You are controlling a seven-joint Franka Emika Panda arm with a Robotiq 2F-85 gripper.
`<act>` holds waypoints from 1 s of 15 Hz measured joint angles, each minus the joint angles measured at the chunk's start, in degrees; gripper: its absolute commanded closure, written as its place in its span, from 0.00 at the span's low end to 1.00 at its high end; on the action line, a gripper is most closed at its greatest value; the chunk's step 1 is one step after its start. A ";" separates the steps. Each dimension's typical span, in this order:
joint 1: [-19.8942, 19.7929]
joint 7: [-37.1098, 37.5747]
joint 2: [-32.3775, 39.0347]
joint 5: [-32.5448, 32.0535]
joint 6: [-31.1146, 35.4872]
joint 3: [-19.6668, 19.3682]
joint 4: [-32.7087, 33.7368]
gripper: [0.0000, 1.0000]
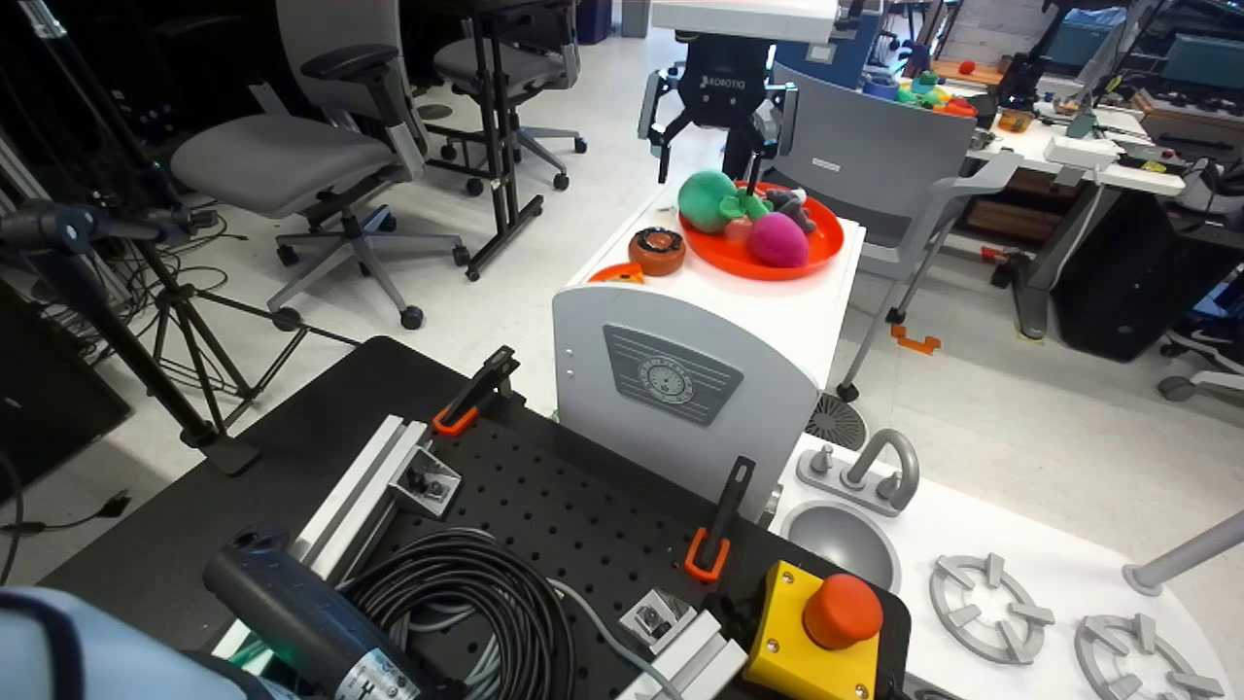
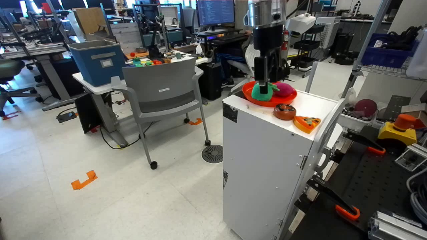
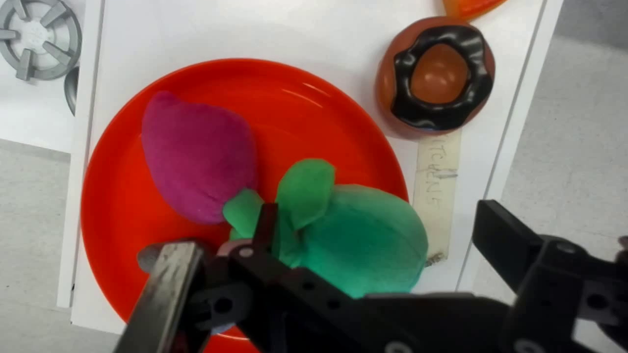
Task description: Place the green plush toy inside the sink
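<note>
The green plush toy (image 1: 702, 202) is a rounded lump with leaves, lying on the near rim side of a red plate. It also shows in an exterior view (image 2: 262, 98) and in the wrist view (image 3: 363, 235). My gripper (image 1: 708, 177) points down over it and is open, with nothing held. In the wrist view the gripper (image 3: 378, 211) has one finger over the toy's leaves and the other apart from it, beyond its far side. The sink (image 1: 844, 544) is a grey round basin in the white counter, beside a grey faucet (image 1: 909, 467). Nothing shows in the basin.
The red plate (image 3: 294, 103) also holds a magenta plush (image 3: 201, 157) and a grey plush (image 1: 792, 207). A brown donut (image 3: 439, 73) and a pizza slice (image 2: 306, 124) lie beside it. A tall grey panel (image 1: 671, 389) stands between this white top and the sink counter.
</note>
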 measured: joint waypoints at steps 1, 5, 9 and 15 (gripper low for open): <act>0.00 0.00 0.21 0.00 -0.40 0.00 0.07 0.00; -0.01 0.00 0.96 0.00 -1.15 0.00 0.43 0.00; -0.09 0.00 1.13 0.02 -1.21 0.00 1.09 0.00; -0.41 0.00 1.13 0.12 -1.21 -0.01 2.52 0.00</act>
